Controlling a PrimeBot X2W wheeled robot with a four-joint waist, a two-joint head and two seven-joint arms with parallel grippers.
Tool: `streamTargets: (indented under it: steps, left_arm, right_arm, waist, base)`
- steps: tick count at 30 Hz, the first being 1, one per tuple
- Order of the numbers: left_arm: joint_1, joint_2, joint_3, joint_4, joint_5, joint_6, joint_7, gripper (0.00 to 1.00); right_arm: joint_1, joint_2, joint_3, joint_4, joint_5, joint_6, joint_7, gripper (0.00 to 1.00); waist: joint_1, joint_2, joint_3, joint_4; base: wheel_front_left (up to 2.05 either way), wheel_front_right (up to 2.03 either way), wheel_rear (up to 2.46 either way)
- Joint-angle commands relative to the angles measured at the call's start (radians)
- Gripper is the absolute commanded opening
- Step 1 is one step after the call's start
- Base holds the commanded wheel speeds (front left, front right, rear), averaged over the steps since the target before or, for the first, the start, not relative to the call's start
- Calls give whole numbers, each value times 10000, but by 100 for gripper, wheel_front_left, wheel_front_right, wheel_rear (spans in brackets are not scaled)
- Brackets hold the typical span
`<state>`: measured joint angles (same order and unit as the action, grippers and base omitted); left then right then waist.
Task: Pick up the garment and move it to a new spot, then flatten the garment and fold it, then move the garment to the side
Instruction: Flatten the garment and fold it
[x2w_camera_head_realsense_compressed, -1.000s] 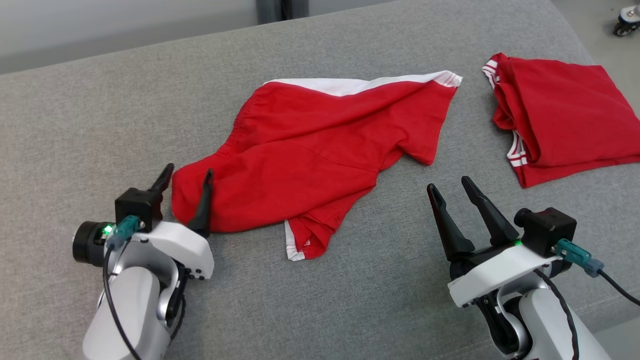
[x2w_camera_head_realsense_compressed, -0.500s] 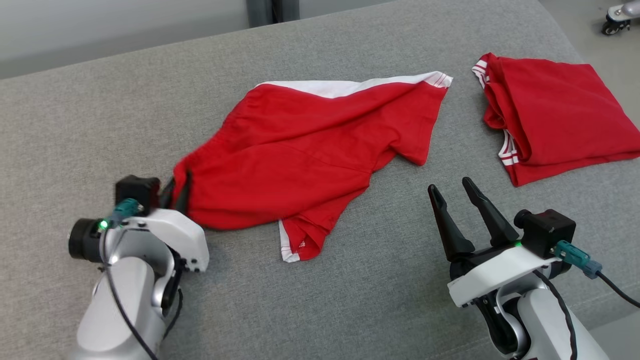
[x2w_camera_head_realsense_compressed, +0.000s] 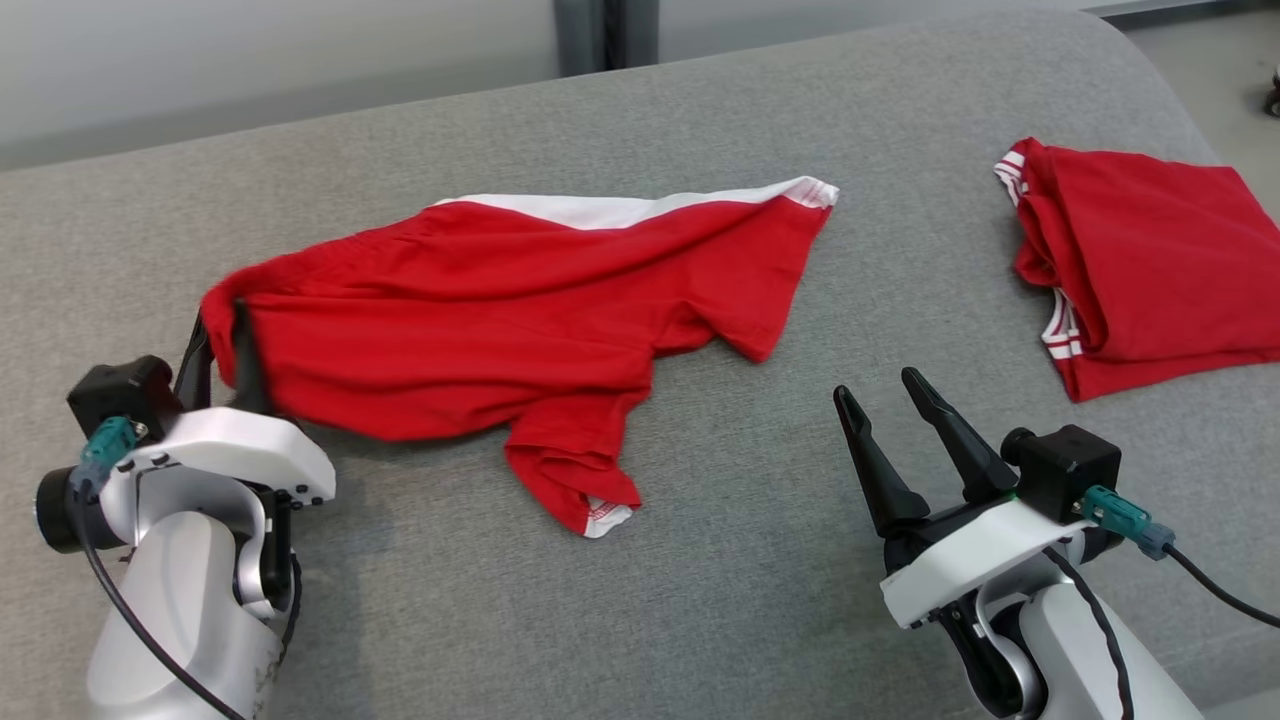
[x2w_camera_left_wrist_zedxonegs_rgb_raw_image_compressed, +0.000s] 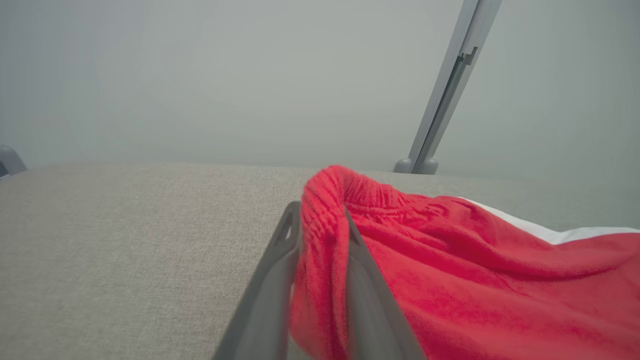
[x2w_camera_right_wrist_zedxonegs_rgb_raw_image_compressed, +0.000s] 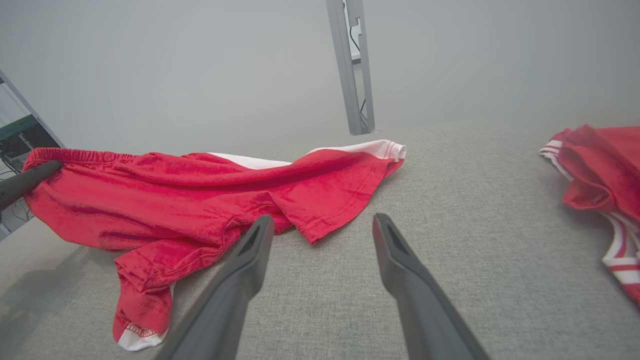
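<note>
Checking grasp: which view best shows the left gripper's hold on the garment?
Left wrist view: left gripper pinches the garment at its waistband, close up. Head view shows it small, from behind; right wrist view, one fingertip at its edge.

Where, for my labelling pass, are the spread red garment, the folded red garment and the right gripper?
spread red garment (x2w_camera_head_realsense_compressed: 480, 320): head view, middle of its red cloth.
folded red garment (x2w_camera_head_realsense_compressed: 1160, 255): head view, its flat top layer.
right gripper (x2w_camera_head_realsense_compressed: 874, 383): head view, midway between its fingertips.
</note>
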<state>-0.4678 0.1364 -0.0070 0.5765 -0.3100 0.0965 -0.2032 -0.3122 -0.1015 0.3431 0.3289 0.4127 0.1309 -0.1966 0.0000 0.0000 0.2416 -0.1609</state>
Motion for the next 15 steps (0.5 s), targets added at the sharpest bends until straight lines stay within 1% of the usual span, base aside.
streamTargets:
  steps: [1, 4, 8, 11, 15]
  left_arm:
    - [41, 19, -34, 41, -9, -92, -83, 100]
    - [77, -17, -78, 39, -11, -165, -270, 100]
    - [295, -119, -144, -300, -48, -355, -503, 100]
    - [595, -261, -246, -691, -19, -557, -583, 100]
    - [1147, -432, -332, -1151, -56, -650, -615, 100]
  right_arm:
    - [-49, -88, 16, -3, -81, -5, 32, 100]
    - [-17, -96, 79, -39, -80, -5, 82, 100]
    - [54, -74, 346, -99, 7, -5, 163, 100]
    - [153, -49, 726, -94, 105, -5, 335, 100]
    - [241, -143, 1376, -104, 227, -5, 558, 100]
  waist:
    - [0, 0, -55, 106]
    - [0, 0, -97, 348]
    - [0, 0, -164, 787]
    - [0, 0, -256, 1222]
    - [0, 0, -399, 1854]
  base:
    - [0, 0, 0]
    - [0, 0, 0]
    - [0, 0, 0]
    - [0, 0, 0]
    - [0, 0, 0]
